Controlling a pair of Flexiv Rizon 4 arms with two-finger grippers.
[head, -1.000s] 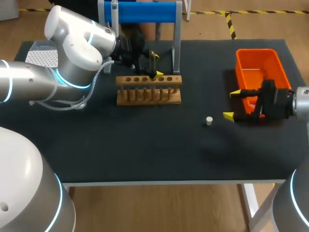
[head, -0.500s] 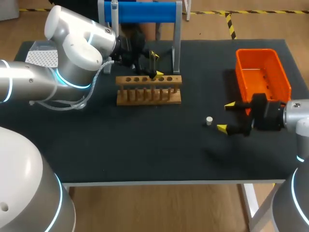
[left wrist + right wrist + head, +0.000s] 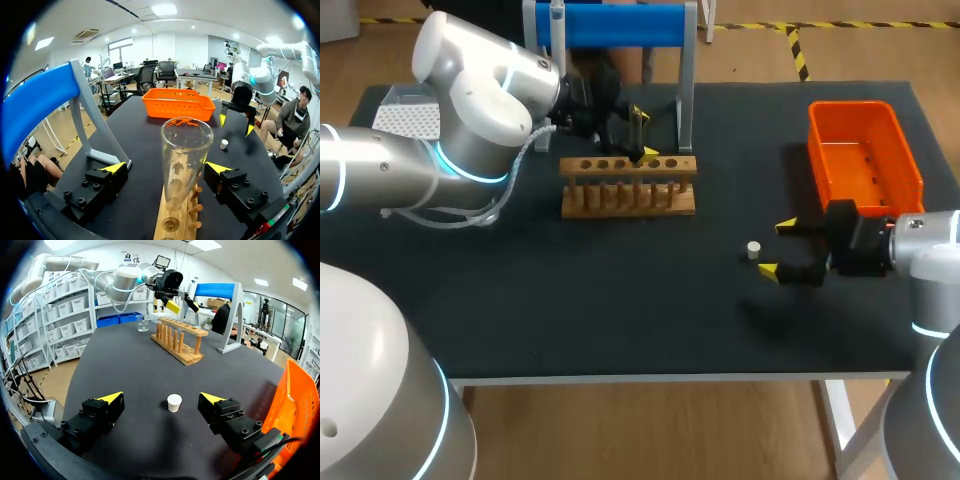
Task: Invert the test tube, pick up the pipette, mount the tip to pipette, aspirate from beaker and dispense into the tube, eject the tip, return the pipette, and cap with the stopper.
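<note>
Stopper (image 3: 753, 250) stands upright on the black table (image 3: 600, 300), forward and to the right of the rack (image 3: 628, 187) and well apart from it. Right gripper (image 3: 777, 248) sits low over the table just beside the stopper, fingers spread wide. In the right wrist view the stopper lies just ahead of the gap, touched by neither finger, with only bare table between them. Orange bin (image 3: 865, 150) lies behind the right arm, near the table's right edge. Test tube (image 3: 182, 150) stands in a rack hole, open end toward the left wrist camera, between the wide-set fingers of the left gripper (image 3: 166, 168); neither finger is seen to touch it. Blue-topped stand (image 3: 610, 25) is directly behind the rack, one foot close beside a left finger. Beaker (image 3: 142, 322) shows past the rack's far end in the right wrist view. Against a second ago, the right gripper has moved down and slightly leftward and toward the table's near edge, closer to the stopper. Left arm, test tube, rack and stopper are unchanged.
</note>
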